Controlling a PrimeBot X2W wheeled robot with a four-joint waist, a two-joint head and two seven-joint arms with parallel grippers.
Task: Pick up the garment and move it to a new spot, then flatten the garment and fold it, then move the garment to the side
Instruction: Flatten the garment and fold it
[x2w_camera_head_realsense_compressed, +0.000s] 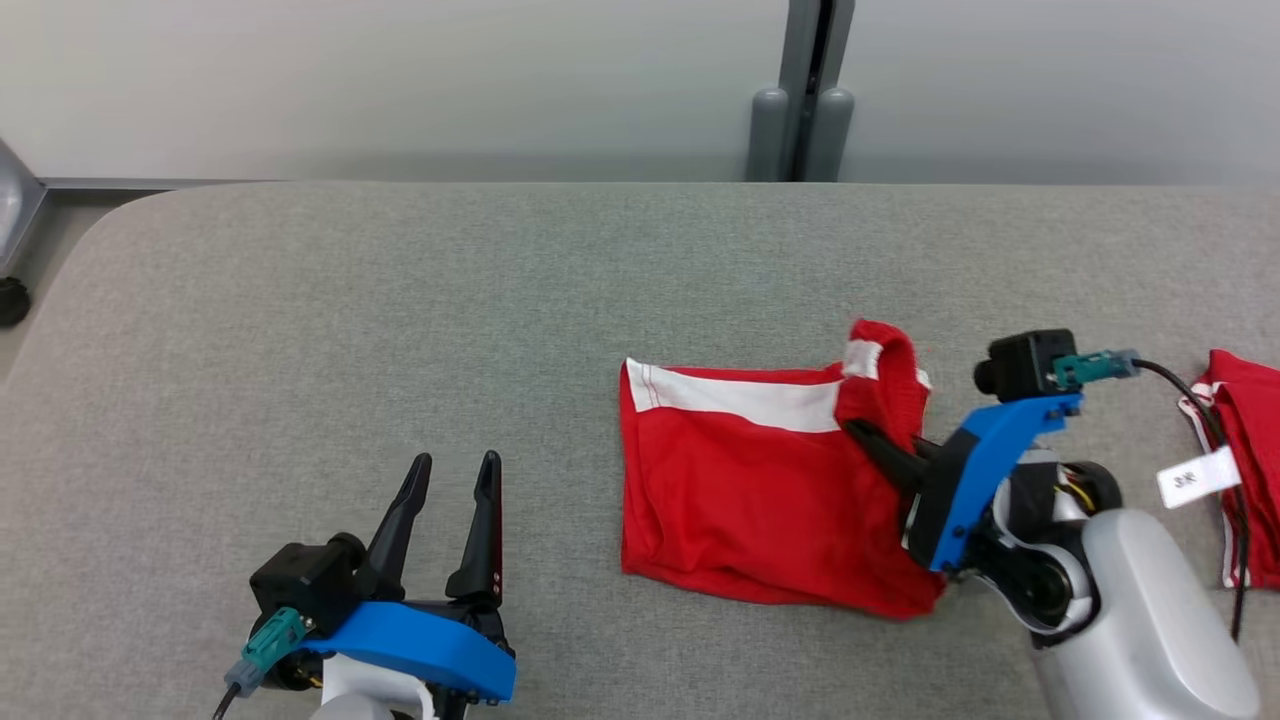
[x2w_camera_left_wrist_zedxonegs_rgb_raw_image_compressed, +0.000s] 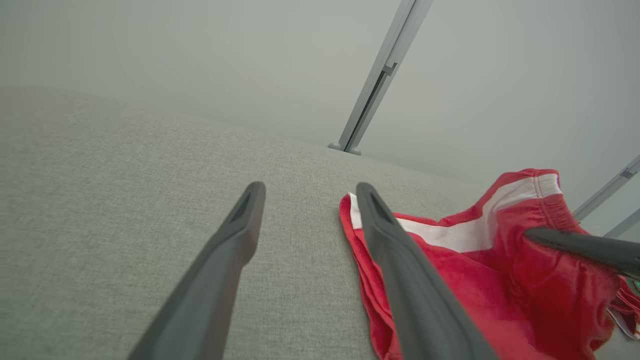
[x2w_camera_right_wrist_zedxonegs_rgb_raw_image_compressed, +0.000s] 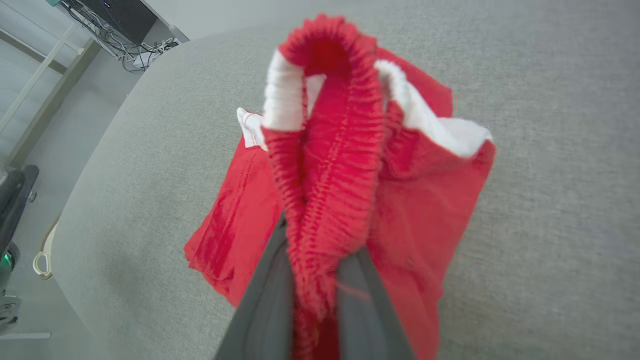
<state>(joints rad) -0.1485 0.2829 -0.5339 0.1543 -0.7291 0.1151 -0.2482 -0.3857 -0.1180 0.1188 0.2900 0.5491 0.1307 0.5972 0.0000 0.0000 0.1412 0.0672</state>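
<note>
The grey counter (x2w_camera_head_realsense_compressed: 380, 300) lies bare from 8 to 12 o'clock of the red garment (x2w_camera_head_realsense_compressed: 740, 500), out to its far edge along the wall and a rounded corner at 10 o'clock. At 3 o'clock, a second garment (x2w_camera_head_realsense_compressed: 1250, 440) with white trim (x2w_camera_head_realsense_compressed: 1195, 478) takes up the right edge. The red garment rests mostly flat, right of centre. Its ribbed waistband (x2w_camera_head_realsense_compressed: 885, 370) is raised at its 2 o'clock corner, clenched by the right end effector (x2w_camera_head_realsense_compressed: 862, 436), whose arm reaches in from 4 o'clock. The left end effector (x2w_camera_head_realsense_compressed: 457, 462) hovers at 8 o'clock, fingers spread, pointing to 12, grasping nothing.
</note>
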